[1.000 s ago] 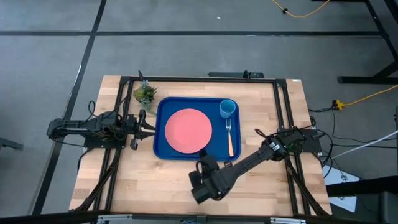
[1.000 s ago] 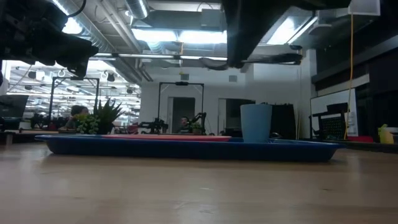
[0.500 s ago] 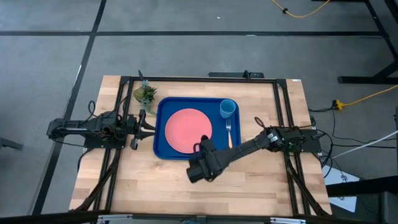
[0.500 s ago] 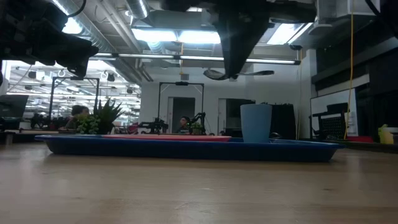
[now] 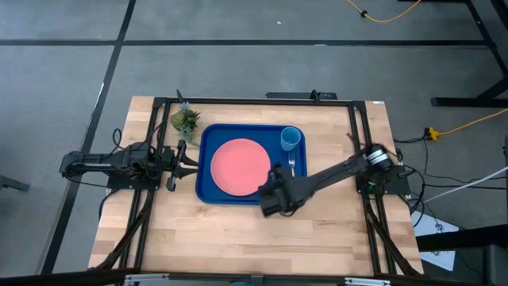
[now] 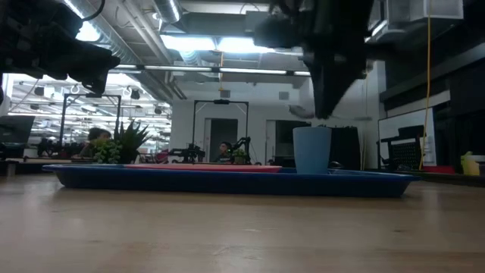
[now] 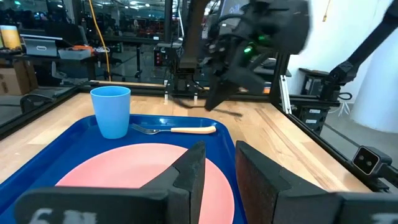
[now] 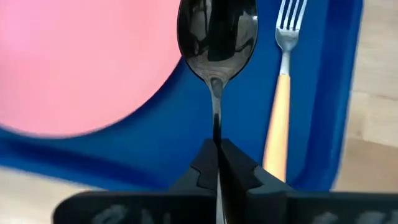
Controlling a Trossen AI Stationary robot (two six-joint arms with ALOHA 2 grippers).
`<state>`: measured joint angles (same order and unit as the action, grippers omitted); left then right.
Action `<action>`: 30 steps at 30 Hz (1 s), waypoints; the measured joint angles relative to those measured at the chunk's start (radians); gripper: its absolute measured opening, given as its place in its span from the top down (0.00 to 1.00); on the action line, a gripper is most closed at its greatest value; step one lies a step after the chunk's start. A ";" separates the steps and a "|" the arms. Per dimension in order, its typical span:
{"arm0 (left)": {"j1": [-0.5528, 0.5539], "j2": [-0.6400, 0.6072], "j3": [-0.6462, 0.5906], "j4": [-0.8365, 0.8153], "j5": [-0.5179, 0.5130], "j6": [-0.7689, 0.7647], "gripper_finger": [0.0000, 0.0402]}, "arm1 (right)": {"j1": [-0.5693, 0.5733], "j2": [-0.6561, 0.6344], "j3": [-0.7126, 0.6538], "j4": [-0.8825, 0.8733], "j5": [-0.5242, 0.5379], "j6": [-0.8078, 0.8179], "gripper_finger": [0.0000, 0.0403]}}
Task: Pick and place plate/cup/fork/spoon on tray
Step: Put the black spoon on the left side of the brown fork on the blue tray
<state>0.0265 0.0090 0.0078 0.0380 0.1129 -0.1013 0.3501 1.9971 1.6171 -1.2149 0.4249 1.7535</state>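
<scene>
Right gripper [image 8: 217, 163]: jaws clamped on dark shiny spoon [image 8: 217, 37], seen only by its wrist camera, above deep-blue rectangular tray [image 5: 205, 189]. Left gripper [image 7: 214, 165]: jaws apart, near desk's left edge.

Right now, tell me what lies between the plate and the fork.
Bare blue tray floor, with the spoon held above it by the right gripper, between plate and fork; right wrist view.

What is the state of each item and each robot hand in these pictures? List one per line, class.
plate: lying flat on the tray.
cup: upright in the tray's corner.
fork: lying on the tray beside the plate.
spoon: held above the tray, between plate and fork.
tray: flat on the table.
right hand: shut on the spoon's handle.
left hand: slightly open, empty, beside the tray.
potted plant: upright beside the tray.
</scene>
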 joint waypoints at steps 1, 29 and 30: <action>0.000 0.000 0.000 0.000 0.000 0.000 0.80 | -0.010 -0.027 -0.059 0.054 0.001 0.000 1.00; 0.000 0.000 0.000 0.000 0.000 0.000 0.80 | -0.192 -0.117 -0.365 0.420 -0.106 -0.057 0.99; 0.000 0.000 0.000 0.000 0.000 0.000 0.80 | -0.193 -0.117 -0.365 0.419 -0.106 -0.057 0.99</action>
<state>0.0265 0.0090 0.0076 0.0380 0.1131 -0.1013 0.1568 1.8805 1.2522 -0.7958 0.3189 1.6966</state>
